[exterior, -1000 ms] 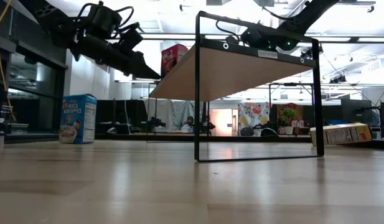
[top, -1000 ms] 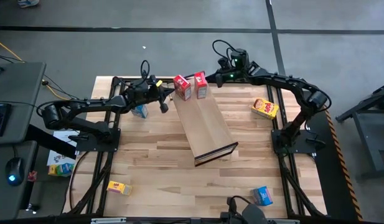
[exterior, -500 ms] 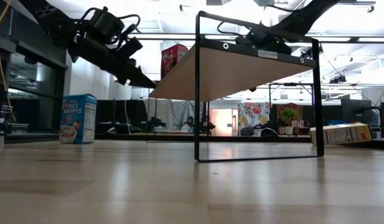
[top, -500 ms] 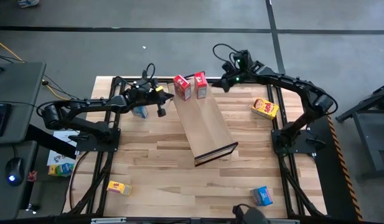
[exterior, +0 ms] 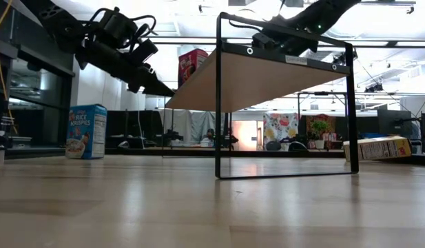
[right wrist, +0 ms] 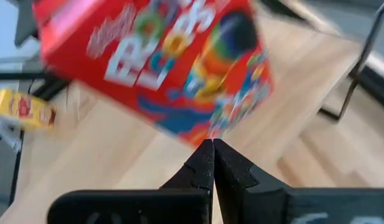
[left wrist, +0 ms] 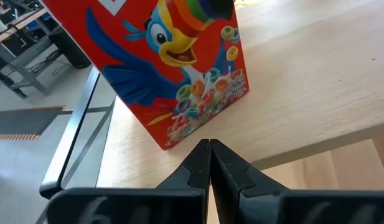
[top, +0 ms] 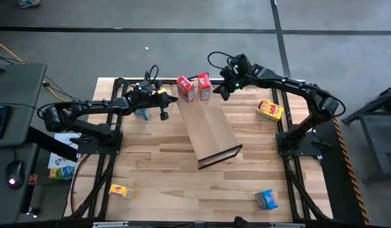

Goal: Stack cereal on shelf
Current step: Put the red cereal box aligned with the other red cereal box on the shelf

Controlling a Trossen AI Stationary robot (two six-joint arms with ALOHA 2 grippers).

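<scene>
Two red cereal boxes (top: 186, 89) (top: 204, 87) stood side by side at the far end of the shelf (top: 210, 128). Left gripper (top: 165, 109) was closed, empty, just left of the shelf. Right gripper (top: 222, 92) was closed, empty, just right of the red boxes. Blue box (top: 142, 113) sat under the left arm. Yellow box (top: 270, 111) lay right; another yellow (top: 121, 190) and blue (top: 267, 199) lay near on the bench (top: 157, 164).
</scene>
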